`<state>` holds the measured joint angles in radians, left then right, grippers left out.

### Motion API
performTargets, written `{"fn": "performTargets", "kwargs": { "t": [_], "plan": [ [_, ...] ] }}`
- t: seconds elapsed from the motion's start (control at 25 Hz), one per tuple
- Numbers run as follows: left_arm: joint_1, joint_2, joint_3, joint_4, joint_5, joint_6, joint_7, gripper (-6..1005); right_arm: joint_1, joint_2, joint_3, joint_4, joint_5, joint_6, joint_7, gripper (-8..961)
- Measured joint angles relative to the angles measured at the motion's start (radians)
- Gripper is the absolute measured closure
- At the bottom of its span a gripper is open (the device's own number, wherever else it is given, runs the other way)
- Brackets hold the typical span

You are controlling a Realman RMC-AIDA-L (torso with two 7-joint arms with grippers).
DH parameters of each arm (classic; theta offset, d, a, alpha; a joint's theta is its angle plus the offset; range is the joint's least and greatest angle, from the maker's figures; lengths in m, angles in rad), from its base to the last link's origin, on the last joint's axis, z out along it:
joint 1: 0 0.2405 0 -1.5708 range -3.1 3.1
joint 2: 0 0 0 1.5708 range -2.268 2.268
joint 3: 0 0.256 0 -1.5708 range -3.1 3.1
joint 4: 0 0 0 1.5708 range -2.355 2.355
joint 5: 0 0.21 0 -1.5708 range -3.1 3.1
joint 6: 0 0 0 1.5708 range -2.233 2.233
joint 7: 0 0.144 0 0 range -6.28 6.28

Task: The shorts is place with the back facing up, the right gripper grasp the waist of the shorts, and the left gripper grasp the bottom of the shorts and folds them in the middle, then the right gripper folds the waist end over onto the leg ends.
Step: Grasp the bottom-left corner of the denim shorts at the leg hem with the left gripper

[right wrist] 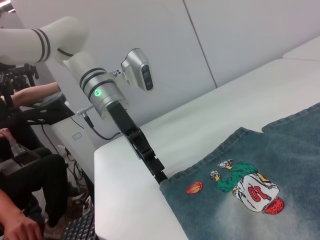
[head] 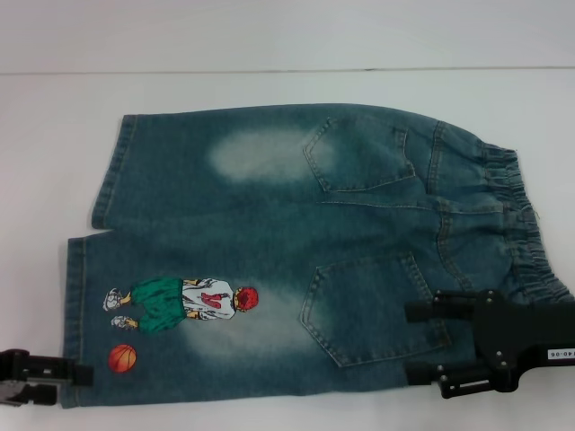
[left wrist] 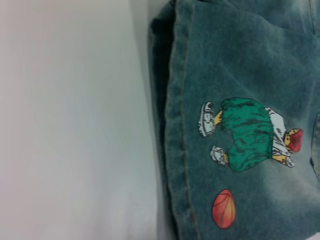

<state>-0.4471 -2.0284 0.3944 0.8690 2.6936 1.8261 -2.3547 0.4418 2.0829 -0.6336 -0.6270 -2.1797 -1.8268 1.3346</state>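
Note:
The shorts (head: pixel 269 233) lie flat on the white table, back up, with two patch pockets showing. The elastic waist (head: pixel 517 215) is at the right and the leg ends (head: pixel 76 296) at the left. A cartoon print (head: pixel 184 305) marks the near leg. My right gripper (head: pixel 427 350) is open over the near corner at the waist end, its fingers pointing left across the pocket. My left gripper (head: pixel 81 373) is at the near corner of the bottom hem. In the right wrist view the left gripper (right wrist: pixel 159 175) touches that corner. The left wrist view shows the hem (left wrist: pixel 177 125) and the print (left wrist: pixel 250 132).
The white table (head: pixel 269 54) reaches beyond the shorts at the back and left. In the right wrist view its edge (right wrist: pixel 110 200) drops off beside the left arm (right wrist: pixel 95 85). Seated people (right wrist: pixel 30 170) and equipment are beyond that edge.

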Motion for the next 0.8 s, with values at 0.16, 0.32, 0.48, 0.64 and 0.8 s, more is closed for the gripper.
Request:
{"fn": "performTargets", "kwargs": {
  "t": [0.16, 0.32, 0.48, 0.64, 0.8],
  "plan": [
    [-0.008, -0.004, 0.000, -0.004, -0.002, 0.004, 0.000, 143, 0.001, 0.000, 0.000, 0.001, 0.000, 0.000, 0.000, 37],
    [-0.020, -0.007, 0.000, -0.016, -0.004, 0.005, 0.000, 148, 0.001, 0.000, 0.000, 0.001, 0.000, 0.000, 0.000, 37],
    [-0.029, -0.008, 0.000, -0.017, -0.006, 0.001, 0.004, 153, 0.002, 0.000, 0.000, 0.002, 0.000, 0.000, 0.000, 37],
    [-0.032, -0.009, 0.000, -0.017, -0.006, 0.001, 0.010, 158, 0.001, 0.000, 0.000, 0.003, 0.000, 0.001, 0.000, 38],
    [-0.030, -0.012, 0.011, -0.015, -0.003, -0.006, 0.015, 164, -0.001, 0.000, 0.002, 0.003, 0.000, 0.004, 0.000, 38]
  ]
}}
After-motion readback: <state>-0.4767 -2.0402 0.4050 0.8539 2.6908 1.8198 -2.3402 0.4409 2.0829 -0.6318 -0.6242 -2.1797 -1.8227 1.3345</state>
